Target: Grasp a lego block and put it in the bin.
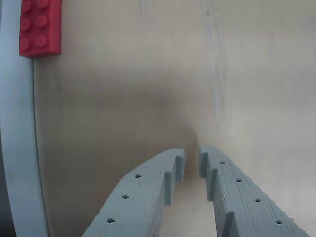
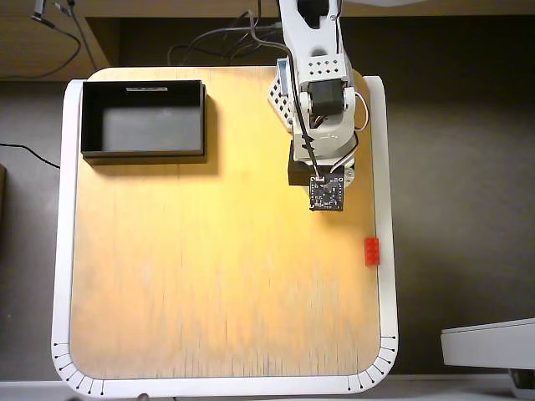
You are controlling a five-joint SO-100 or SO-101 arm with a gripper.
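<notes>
1 block, 1 bin: my tool has neither in hand, and the job reads as barely begun.
Tool: my tool point(image 1: 191, 160) points nearly level over bare wood in the wrist view, its 2 grey fingers point(image 1: 148, 197) nearly together, only a slim gap at the tips, nothing between them.
Lego block: the red lego block point(image 2: 372, 251) lies flat at the right edge of the desk point(image 2: 209, 276) in the overhead view, against the white rim point(image 2: 386, 209); in the wrist view it shows at the top left corner point(image 1: 40, 27), studs up, well apart from my fingertips.
Bin: the black bin point(image 2: 143, 119) sits in the far left corner of the desk in the overhead view, its floor showing nothing inside, white label on its far wall.
Arm: my arm point(image 2: 318, 92) reaches in from the top edge of the overhead view, its wrist short of the block.
Done: 0 of 2 steps, as I judge it; no grasp, no drop.
Left: spread the fingers, line up on the block, grip it, carry it across the desk, release over the bin.
Risk: the block hugs the rim, so 1 finger may have little room on that side.
</notes>
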